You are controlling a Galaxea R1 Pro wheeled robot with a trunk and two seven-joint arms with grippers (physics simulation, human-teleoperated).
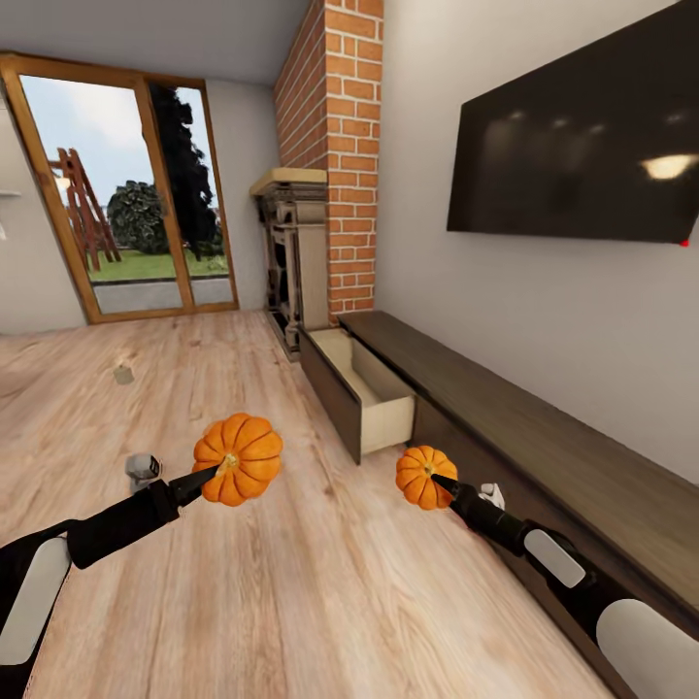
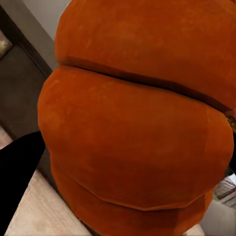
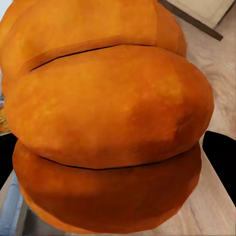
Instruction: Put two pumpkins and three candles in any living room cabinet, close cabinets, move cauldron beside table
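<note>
Head view: left claw (image 1: 216,472) clamped on big pumpkin (image 1: 239,458), held above plank floor (image 1: 291,582). Right claw (image 1: 439,481) clamped on small pumpkin (image 1: 423,476), just beside cabinet (image 1: 544,456). Cabinet drawer (image 1: 359,388) pulled open ahead, pale inside. Candle (image 1: 123,374) on floor far left, well apart. Wrist views: orange ribs right up close.

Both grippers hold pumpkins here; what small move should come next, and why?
Probably carry the right gripper with the smaller pumpkin forward over the open drawer of the cabinet. The drawer stands pulled out just ahead, and the left gripper holds the bigger pumpkin farther away.
</note>
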